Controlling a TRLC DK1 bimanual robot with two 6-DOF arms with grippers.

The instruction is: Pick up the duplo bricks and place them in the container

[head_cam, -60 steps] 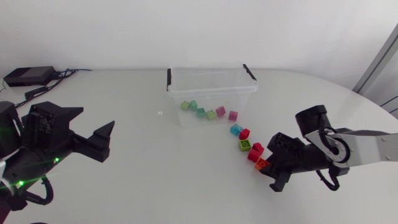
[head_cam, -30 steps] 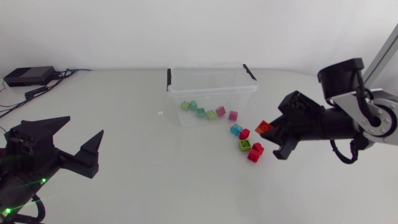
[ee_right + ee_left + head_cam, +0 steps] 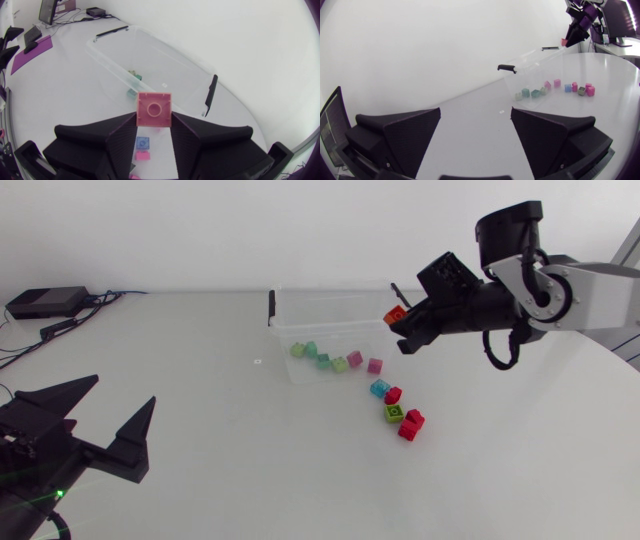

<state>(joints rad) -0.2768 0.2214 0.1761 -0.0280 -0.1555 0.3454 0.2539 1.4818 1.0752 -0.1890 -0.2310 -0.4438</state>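
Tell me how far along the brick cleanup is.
Several bricks already lie in the container. The right gripper holds one orange brick above it. Five loose bricks wait on the table beside it. The left gripper is open, empty.

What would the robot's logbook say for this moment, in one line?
right gripper: shut on brick, aloft by container | left gripper: open, empty | loose bricks: on table beside container
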